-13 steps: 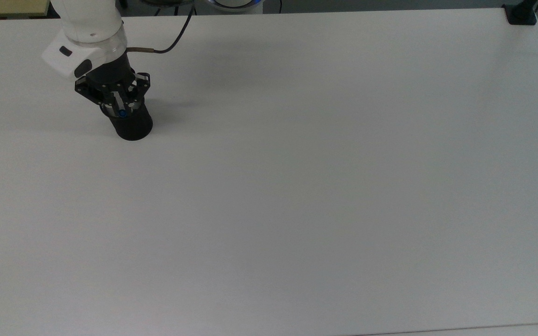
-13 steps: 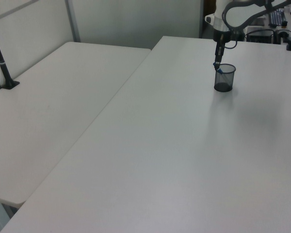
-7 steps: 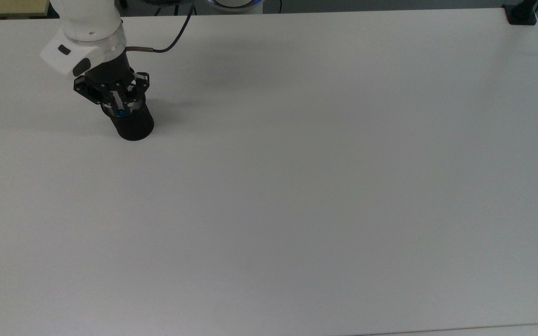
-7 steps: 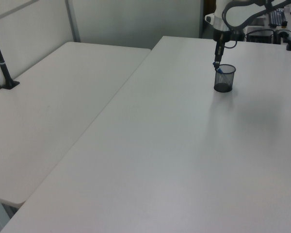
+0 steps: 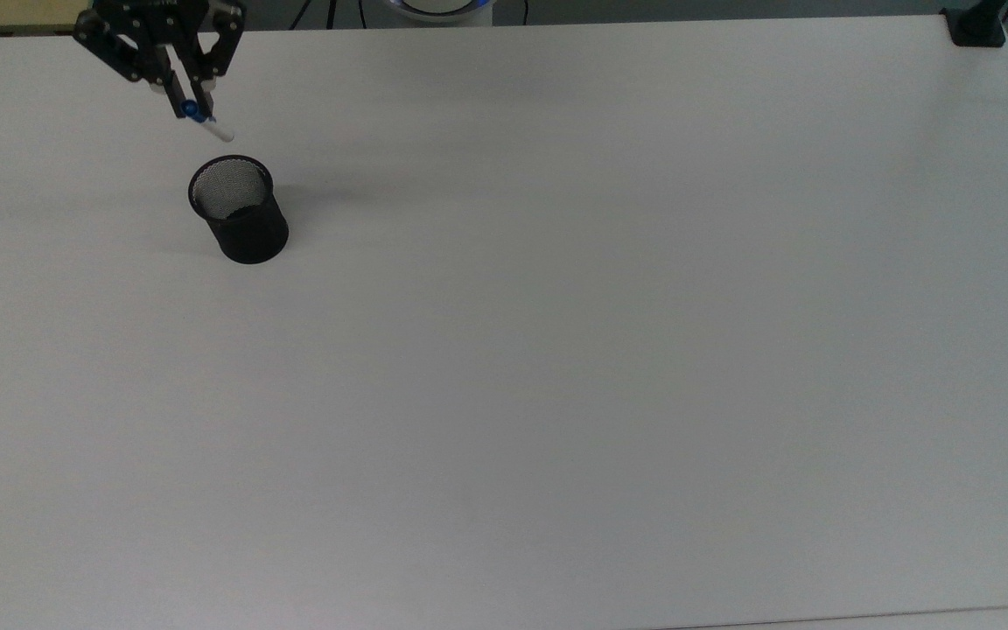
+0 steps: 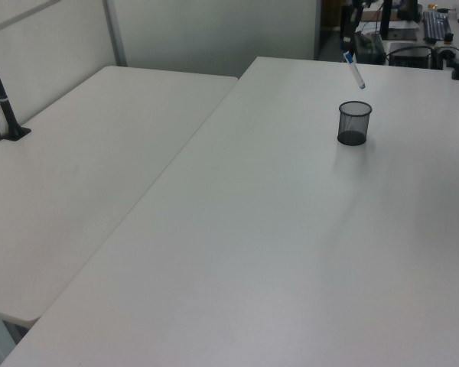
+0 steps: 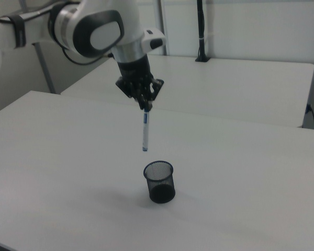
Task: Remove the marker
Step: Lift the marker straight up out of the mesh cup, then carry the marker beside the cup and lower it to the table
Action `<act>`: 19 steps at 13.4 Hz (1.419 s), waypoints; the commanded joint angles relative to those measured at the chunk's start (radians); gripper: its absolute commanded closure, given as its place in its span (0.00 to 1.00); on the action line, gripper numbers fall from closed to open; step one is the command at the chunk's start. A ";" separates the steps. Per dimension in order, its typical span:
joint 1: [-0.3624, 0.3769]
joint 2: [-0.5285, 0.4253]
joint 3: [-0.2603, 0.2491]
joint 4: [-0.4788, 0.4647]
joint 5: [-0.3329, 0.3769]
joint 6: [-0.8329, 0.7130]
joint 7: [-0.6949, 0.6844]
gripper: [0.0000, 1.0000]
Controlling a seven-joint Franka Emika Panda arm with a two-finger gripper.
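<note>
Right view gives the clearest reading: the gripper is clamped on the top end of the marker, which hangs almost straight down with its lower tip in the air, clear above the rim of the black mesh cup. A second ago the gripper sat down at the cup's mouth, with only a blue dot of the marker showing between its fingers; half a second ago it was in the same place. Now the arm has risen and carried the marker up and out.

In the top view the gripper is near the top left corner, the marker slanting from it toward the cup, whose mesh interior looks empty. In the left view the marker hangs above the cup with a plain gap of air between them. The cup has kept its spot on the white worktop; the lift has not dragged or tipped it.

So the extraction itself looks done. What is probably left is to carry the marker aside, well away from the cup, and set it down on the worktop. The grip is high on the marker, so it may swing during that move.
</note>
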 commanded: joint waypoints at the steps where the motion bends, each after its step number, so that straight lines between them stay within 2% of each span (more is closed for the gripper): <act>1: 0.018 0.013 0.009 0.057 0.053 -0.164 0.009 1.00; 3: 0.064 0.065 0.009 0.014 0.058 -0.166 0.083 1.00; 5: 0.095 0.174 0.007 0.016 0.137 -0.151 0.183 1.00; 6: 0.113 0.227 0.007 0.025 0.153 -0.142 0.211 1.00; 10: 0.146 0.346 0.006 0.000 0.151 0.030 0.265 1.00; 14: 0.178 0.398 0.006 -0.010 0.141 0.125 0.308 1.00; 15: 0.178 0.401 0.006 -0.015 0.139 0.136 0.308 0.94; 16: 0.178 0.401 0.006 -0.015 0.139 0.139 0.308 0.73; 18: 0.178 0.394 0.006 -0.009 0.139 0.135 0.317 0.00; 19: 0.178 0.386 0.006 -0.006 0.139 0.130 0.323 0.00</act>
